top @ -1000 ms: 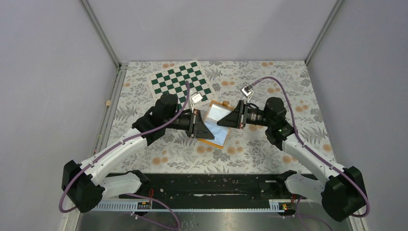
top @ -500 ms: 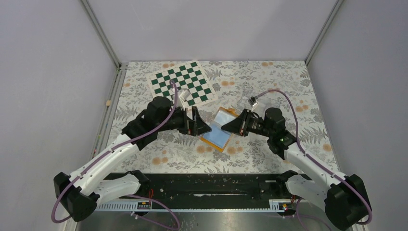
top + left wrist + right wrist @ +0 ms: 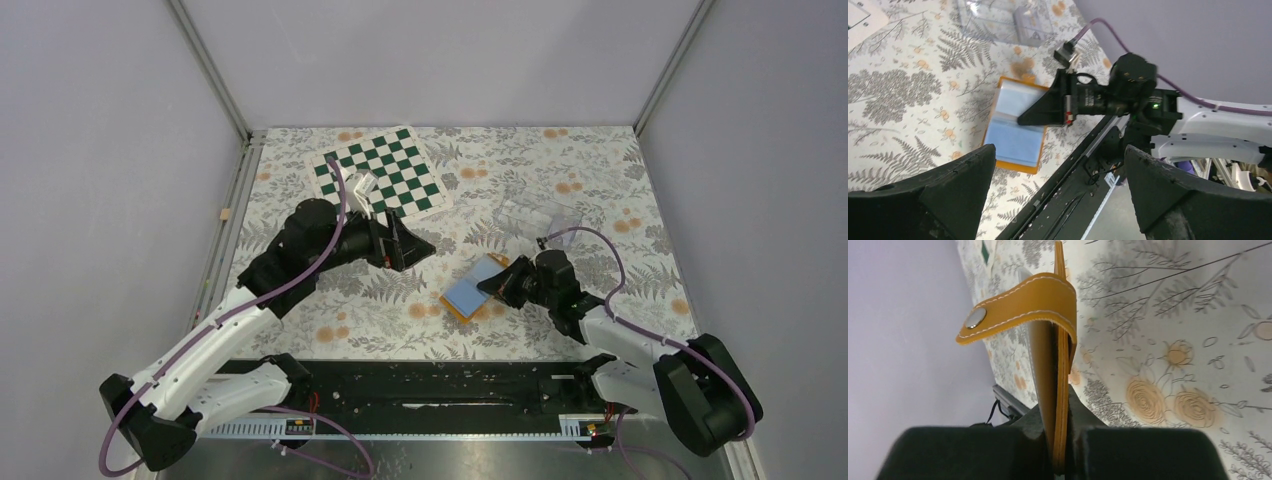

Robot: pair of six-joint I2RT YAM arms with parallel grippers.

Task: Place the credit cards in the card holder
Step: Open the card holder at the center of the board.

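The holder (image 3: 463, 297) hangs open just above the table (image 3: 300, 300), right of centre and toward the near edge, with its light blue inside facing up. The right gripper (image 3: 497, 284) is clamped on its right-hand edge. In the right wrist view the orange leather runs edge-on between the two fingers, and the strap (image 3: 1018, 300) with its snap (image 3: 975, 318) curls free above them. The left gripper (image 3: 405, 247) hangs above the table well to the left of the holder, beside the chessboard (image 3: 378, 175). Its fingers are spread wide with nothing between them.

No cards show plainly. Something pale sits in the clear box (image 3: 535, 213) beyond the holder (possibly the cards, but it is too faint to tell).

The step in hand looks like setting up the holder: the right arm is lowering it to set it down on the table. Nothing seems to have gone in yet, so the task is probably at an early stage. The next move likely falls to the right arm, which must set the holder down and let go; after that, one arm must find and pick up a card, carry it over, and slide it flat under a pocket lip. The holder should be kept steady then, since the soft leather may fold or skid if the card pushes against it
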